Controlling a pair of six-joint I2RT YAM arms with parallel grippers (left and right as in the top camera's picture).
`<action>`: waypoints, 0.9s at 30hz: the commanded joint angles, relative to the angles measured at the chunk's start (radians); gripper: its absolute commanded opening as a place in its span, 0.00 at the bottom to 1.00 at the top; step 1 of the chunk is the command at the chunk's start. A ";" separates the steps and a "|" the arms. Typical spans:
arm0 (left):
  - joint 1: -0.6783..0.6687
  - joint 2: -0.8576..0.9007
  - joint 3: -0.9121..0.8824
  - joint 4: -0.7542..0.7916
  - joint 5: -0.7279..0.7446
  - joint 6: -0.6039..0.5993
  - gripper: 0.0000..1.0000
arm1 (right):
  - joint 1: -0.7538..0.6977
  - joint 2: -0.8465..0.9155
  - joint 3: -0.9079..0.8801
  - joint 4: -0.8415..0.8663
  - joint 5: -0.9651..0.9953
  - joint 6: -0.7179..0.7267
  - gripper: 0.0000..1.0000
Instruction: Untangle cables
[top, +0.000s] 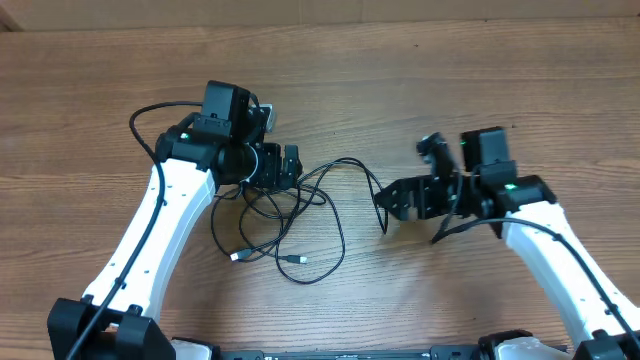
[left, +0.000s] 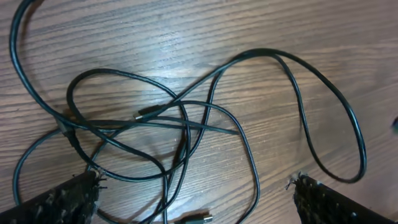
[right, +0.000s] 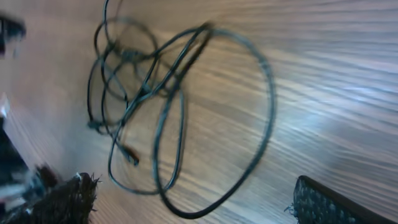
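I am looking down at the cables, which are lying in one loose knot on the wooden counter, directly under and just ahead of my left hand. That hand is standing spread wide: its fingers are showing at the two lower corners of its wrist view, with crossed strands lying on the wood below the gap, and it is pinching nothing. I judge I am holding it well above the thickest crossings so it can drop onto a single strand. My right hand is also spread and empty, facing the knot from the opposite side. One long loop is running out from the tangle toward it and ending just beside its fingertips; I cannot tell whether it is touching them. Keeping this hand at the outer loop makes sense to me, since that is the freest length to draw away while the other hand pins the rest. Two silver-tipped plug ends are lying loose below the left hand in the overhead view, and I am reading them as the ends to feed back through the crossings.
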 joint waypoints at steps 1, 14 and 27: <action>0.029 0.008 0.017 0.012 -0.003 -0.035 1.00 | 0.105 0.008 0.002 -0.008 0.164 0.011 1.00; 0.063 0.008 0.017 0.016 -0.003 -0.034 1.00 | 0.161 0.183 0.002 0.017 0.218 0.051 0.64; 0.063 0.008 0.017 0.011 0.001 -0.034 1.00 | 0.159 0.129 0.285 -0.138 0.295 0.106 0.04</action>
